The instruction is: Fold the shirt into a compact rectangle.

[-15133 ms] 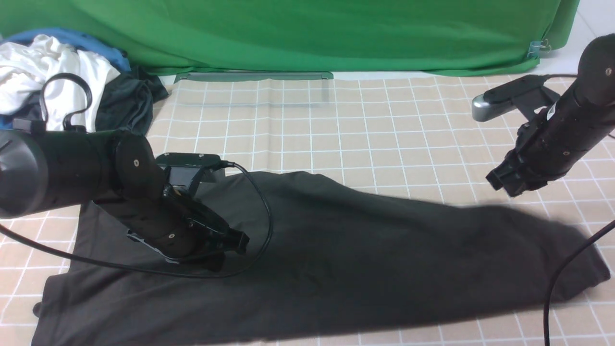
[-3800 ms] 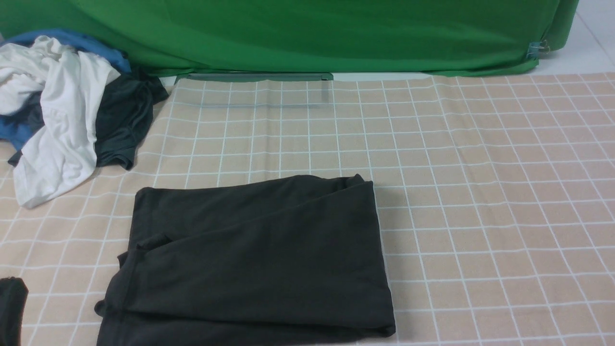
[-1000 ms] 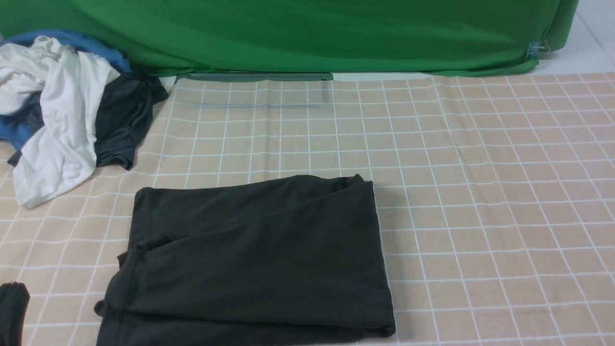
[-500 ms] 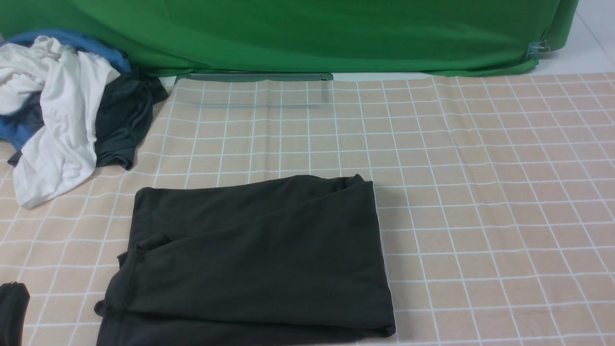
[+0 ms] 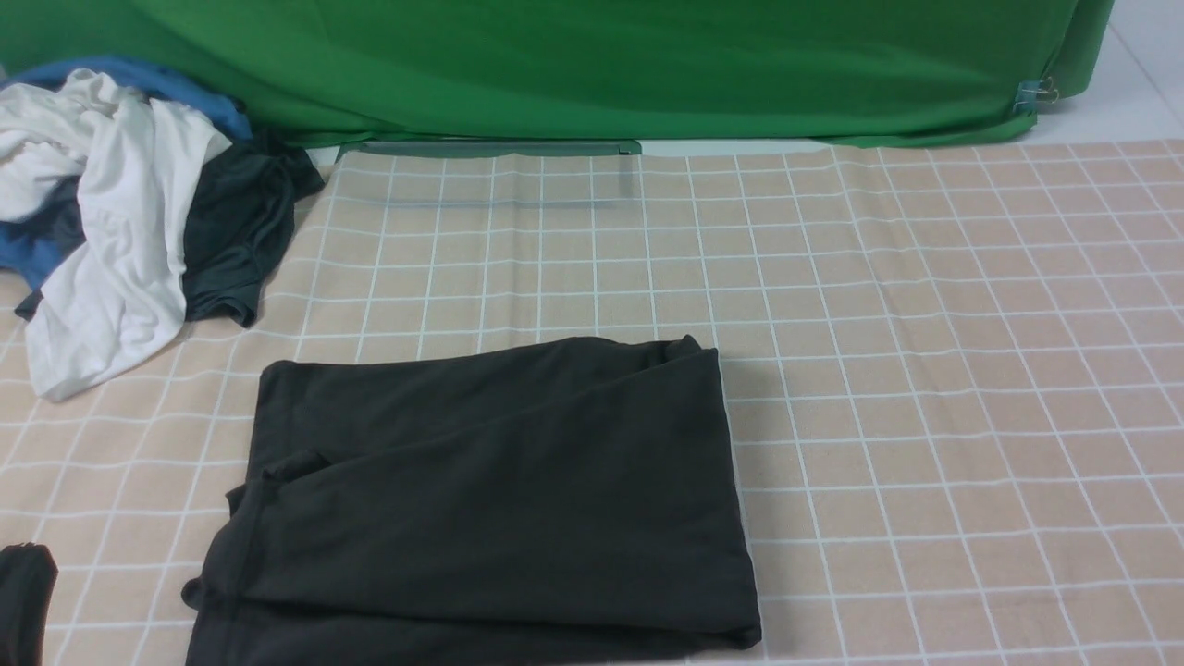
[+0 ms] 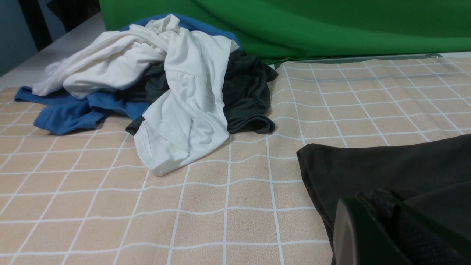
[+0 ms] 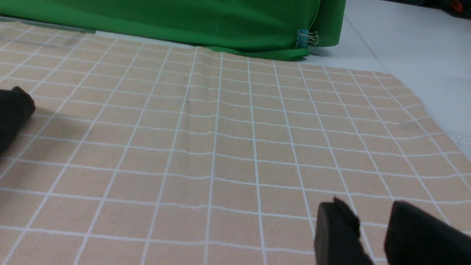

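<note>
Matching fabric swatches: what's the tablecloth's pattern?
White grid lines on beige; clearest in the right wrist view.

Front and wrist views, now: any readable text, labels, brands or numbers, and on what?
None readable.
Black shirt: no print or label visible on the folded faces that show.
White cloth and dark cloth in the pile: no lettering seen.
Green cloth: no lettering seen.
Blue clip: too small to tell.
</note>
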You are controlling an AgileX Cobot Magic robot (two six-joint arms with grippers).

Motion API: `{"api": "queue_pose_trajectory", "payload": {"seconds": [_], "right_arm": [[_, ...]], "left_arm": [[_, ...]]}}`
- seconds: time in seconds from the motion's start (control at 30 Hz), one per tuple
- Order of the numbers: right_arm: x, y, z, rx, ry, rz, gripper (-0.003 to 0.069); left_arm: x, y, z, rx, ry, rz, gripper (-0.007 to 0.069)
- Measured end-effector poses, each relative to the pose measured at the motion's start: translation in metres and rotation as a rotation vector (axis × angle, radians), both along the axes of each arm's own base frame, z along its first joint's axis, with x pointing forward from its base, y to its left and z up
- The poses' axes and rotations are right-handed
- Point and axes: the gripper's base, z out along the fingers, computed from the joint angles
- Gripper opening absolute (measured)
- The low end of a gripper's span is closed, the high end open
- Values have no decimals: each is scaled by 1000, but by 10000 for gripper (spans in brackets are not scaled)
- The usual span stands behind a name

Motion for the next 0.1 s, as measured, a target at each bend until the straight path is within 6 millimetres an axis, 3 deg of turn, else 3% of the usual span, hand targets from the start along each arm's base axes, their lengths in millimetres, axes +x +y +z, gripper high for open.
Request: {"api": "queue_pose_trajectory", "payload": {"seconds": [0.1], "right_arm": [[0,0,0,0,0,0,247]], "left_arm": [[0,0,0,0,0,0,20]]}}
